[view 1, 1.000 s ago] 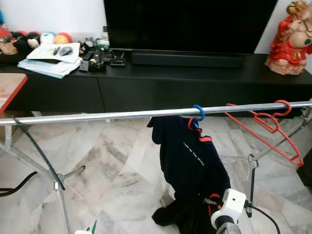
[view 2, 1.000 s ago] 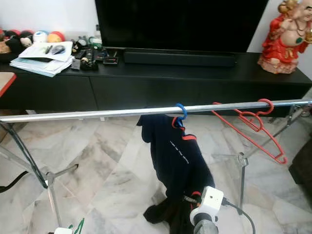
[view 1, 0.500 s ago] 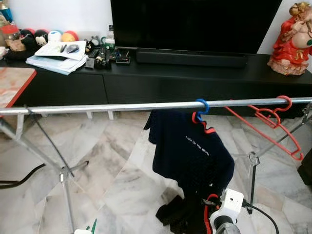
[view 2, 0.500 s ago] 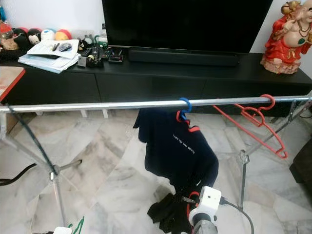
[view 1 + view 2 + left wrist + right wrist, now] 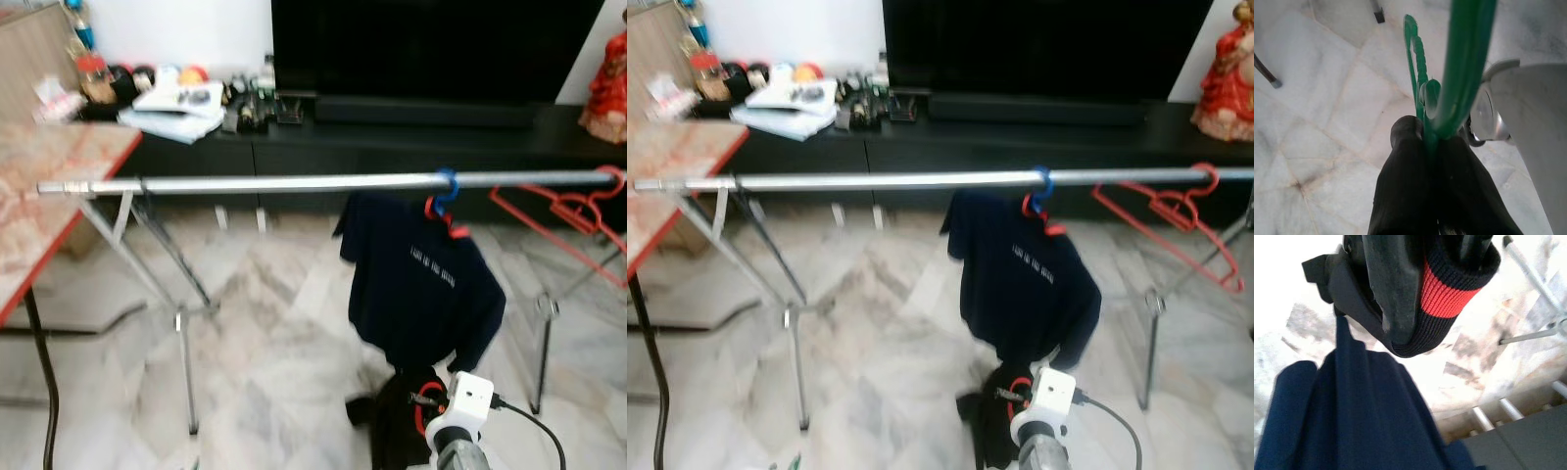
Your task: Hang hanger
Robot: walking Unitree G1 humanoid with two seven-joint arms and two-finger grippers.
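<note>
While the left tool (image 5: 1425, 147) clamps it, the green hanger (image 5: 1459, 73) rises between its fingers.

Both eye views are evenly lit but softened by motion blur; the marble floor (image 5: 1298, 264) is overexposed to white in the right wrist view; the green hanger (image 5: 1462, 63) is rendered out of focus.

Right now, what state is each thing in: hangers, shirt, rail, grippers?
Green hanger: clamped in left gripper, not on rail.
Blue hanger: hooked on rail.
Navy shirt: hanging; black garment's cuff held by right gripper.
Red hangers: hooked on rail, bare.
</note>
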